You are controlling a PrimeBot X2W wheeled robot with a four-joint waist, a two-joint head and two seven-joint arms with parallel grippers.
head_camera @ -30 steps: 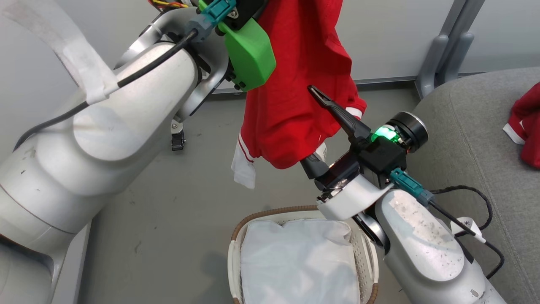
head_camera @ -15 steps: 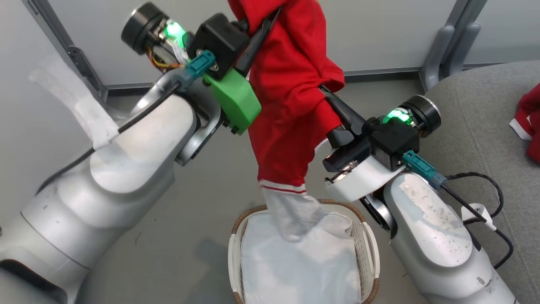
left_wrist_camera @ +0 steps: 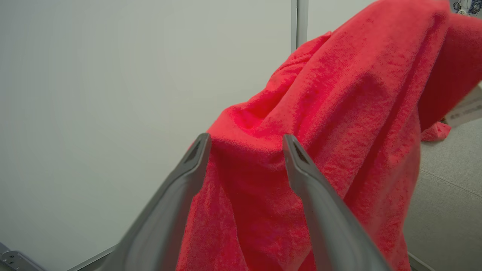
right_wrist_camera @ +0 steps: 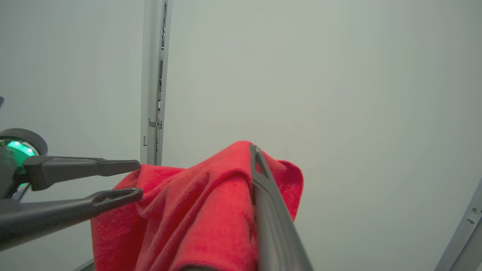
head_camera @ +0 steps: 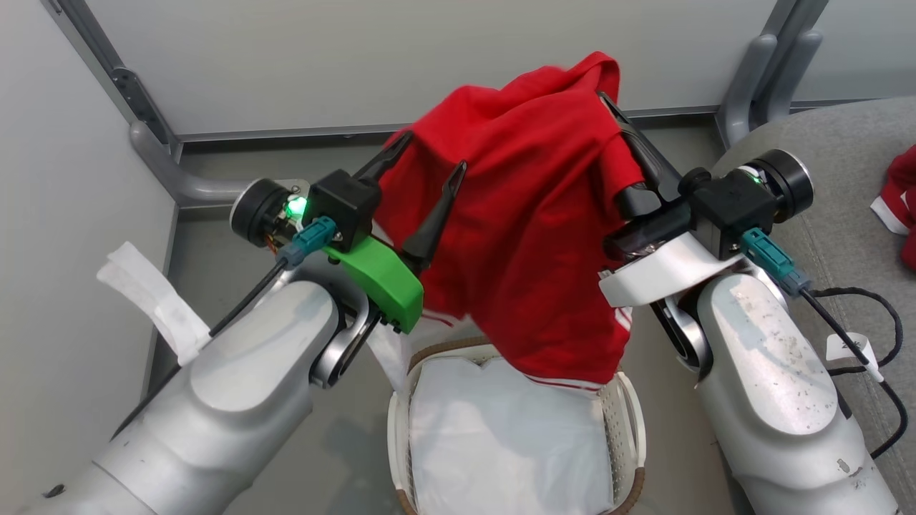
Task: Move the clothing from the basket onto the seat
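The robot is carrying out the transfer step. A red garment point(head_camera: 529, 236) is hanging in the air between the two arms, above the basket point(head_camera: 396, 429), with its white-striped hem dangling just over the rim. The right claw point(head_camera: 607, 100) is clenching the cloth's upper edge and seems to be bearing its weight. The left claw point(head_camera: 433, 151) is standing released, its fingers spread, with fabric draped loosely between them rather than pinched. A white liner point(head_camera: 501, 443) is lying in the basket, and another red piece point(head_camera: 903, 207) is resting on the grey seat point(head_camera: 844, 236) at the far right. The next move probably calls for the right arm to swing towards that seat, lifting the hem clear of the rim. The left fingers will need to slip out of the fold without snagging, and the right claw should let go only once the cloth is over the cushion.
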